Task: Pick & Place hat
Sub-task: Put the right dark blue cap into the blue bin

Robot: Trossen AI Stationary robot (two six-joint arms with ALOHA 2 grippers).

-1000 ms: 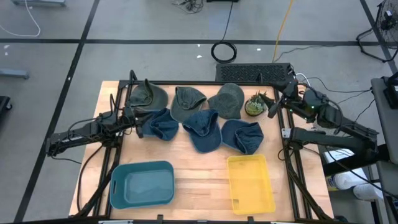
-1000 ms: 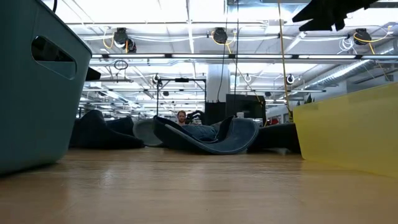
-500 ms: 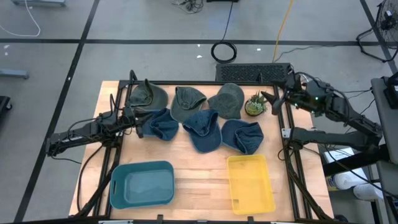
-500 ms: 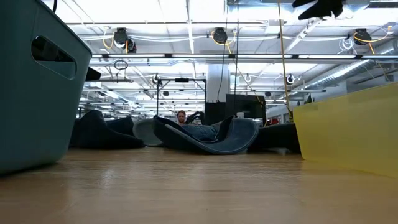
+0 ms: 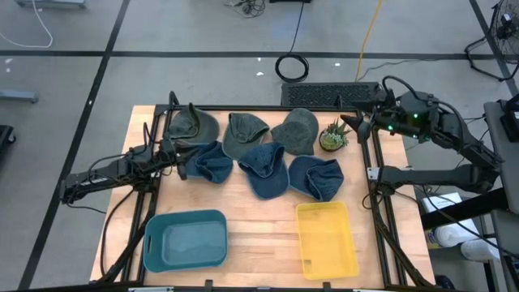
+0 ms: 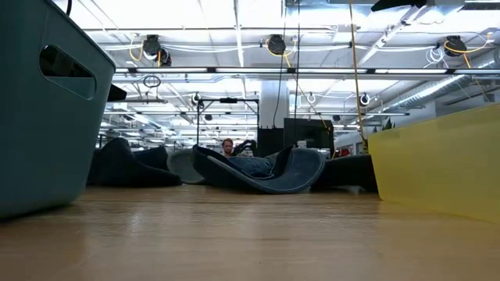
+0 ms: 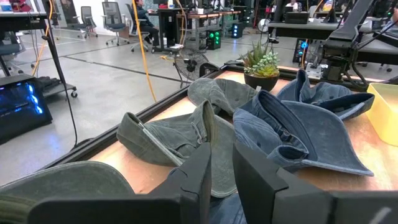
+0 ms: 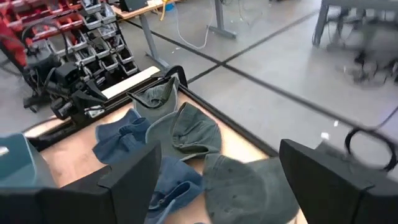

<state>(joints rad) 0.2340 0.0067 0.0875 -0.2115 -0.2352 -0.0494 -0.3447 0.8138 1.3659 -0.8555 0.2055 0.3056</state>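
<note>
High view: right gripper (image 5: 354,127), fingers spread and empty, has swung from beside the plant (image 5: 332,137) up toward the table's far right corner. Six hats (image 5: 268,169) lie untouched mid-table; bins (image 5: 185,241) hold nothing.

Low view: right arm almost gone from the top edge.

Left wrist view: left gripper (image 7: 222,167) unmoved, fingers nearly closed, empty, beside a blue hat (image 7: 298,124).

Right wrist view: hats below. Judgement: approach not begun.

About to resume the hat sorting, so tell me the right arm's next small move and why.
Probably swing the right gripper inward and down toward the nearest faded green cloth cap. Its jaws stand open and empty, raised near the small potted succulent at the wooden table's far right corner. The left gripper rests nearly shut beside a blue denim cap.
</note>
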